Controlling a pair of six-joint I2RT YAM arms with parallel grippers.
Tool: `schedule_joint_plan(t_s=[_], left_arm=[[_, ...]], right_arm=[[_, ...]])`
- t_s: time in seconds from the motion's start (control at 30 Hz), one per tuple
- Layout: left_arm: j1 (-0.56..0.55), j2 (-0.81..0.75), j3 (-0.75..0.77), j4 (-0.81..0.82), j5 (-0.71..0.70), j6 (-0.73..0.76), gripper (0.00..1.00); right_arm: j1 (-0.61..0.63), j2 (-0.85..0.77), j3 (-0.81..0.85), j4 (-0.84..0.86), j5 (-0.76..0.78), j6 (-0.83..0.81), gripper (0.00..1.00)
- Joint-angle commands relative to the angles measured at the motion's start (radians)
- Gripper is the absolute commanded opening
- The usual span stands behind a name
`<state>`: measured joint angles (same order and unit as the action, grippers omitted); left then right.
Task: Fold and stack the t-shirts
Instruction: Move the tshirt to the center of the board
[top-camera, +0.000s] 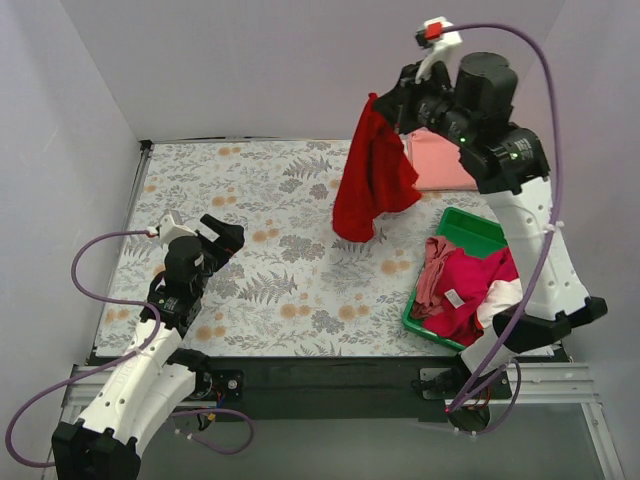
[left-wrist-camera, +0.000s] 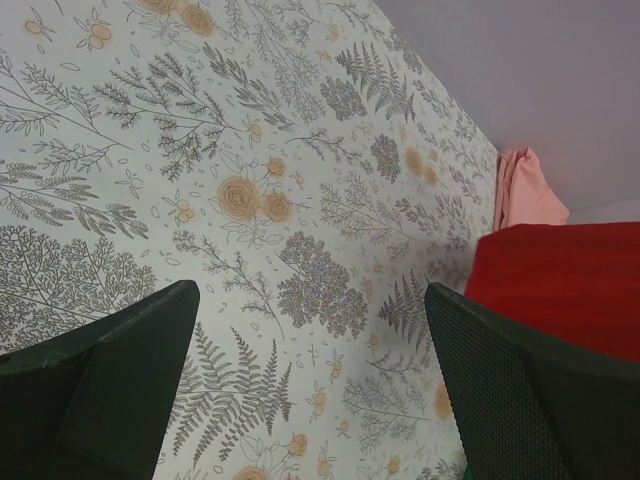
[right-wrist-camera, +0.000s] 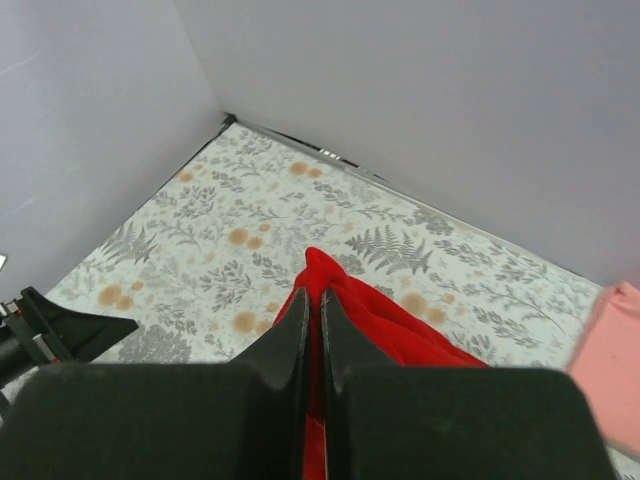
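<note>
**Red cloth hangs from the right gripper, high over the table**

Red cloth sits pinched between the two black fingers of the right gripper (right-wrist-camera: 314, 300), which are drawn almost together with only a thin fold of fabric between them. From the top camera this gripper (top-camera: 383, 100) is raised well above the far right part of the table. The red t-shirt (top-camera: 372, 180) hangs from it in one loose, bunched drape, narrow at the grip and wider below. Its lower edge is rumpled. From these views it is not clear whether the hem touches the surface or hangs just clear of it.

The shirt is plain bright red, with soft vertical folds and no print visible. From the left wrist camera it shows as a red mass (left-wrist-camera: 570, 285) at the right edge.

Behind the hanging shirt, in the far right corner, the salmon-pink t-shirt (top-camera: 440, 160) lies flat on the floral table cover (top-camera: 260, 200). At the near right stands the green bin (top-camera: 470, 228), holding a heap of crumpled shirts: a magenta t-shirt (top-camera: 475, 285), a dusty pink t-shirt (top-camera: 435, 265) and a white t-shirt (top-camera: 500, 295).

The left gripper (top-camera: 225, 240) is low over the near left of the cover, well apart from the shirts. Its fingers (left-wrist-camera: 120, 390) are spread wide and hold nothing.
</note>
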<state>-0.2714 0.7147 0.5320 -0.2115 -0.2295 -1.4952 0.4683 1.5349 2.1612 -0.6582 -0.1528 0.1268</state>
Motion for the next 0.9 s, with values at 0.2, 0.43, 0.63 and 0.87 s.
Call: schedule_joint_plan(t_s=[0.2, 0.43, 0.63, 0.87], left_arm=[[-0.002, -0.026, 0.002, -0.035, -0.054, -0.043, 0.96], [-0.002, 0.009, 0.017, -0.072, -0.062, -0.071, 0.96], [-0.002, 0.086, 0.037, -0.103, -0.062, -0.099, 0.96], [-0.002, 0.244, 0.065, -0.160, 0.059, -0.126, 0.96]], right_arm=[[0.210, 0.071, -0.001, 0.149, 0.085, 0.016, 0.01], [0.176, 0.018, -0.513, 0.193, 0.318, 0.065, 0.01], [0.086, 0.073, -0.837, 0.246, 0.302, 0.125, 0.12], [0.081, 0.100, -0.939, 0.249, 0.401, 0.148, 0.64]])
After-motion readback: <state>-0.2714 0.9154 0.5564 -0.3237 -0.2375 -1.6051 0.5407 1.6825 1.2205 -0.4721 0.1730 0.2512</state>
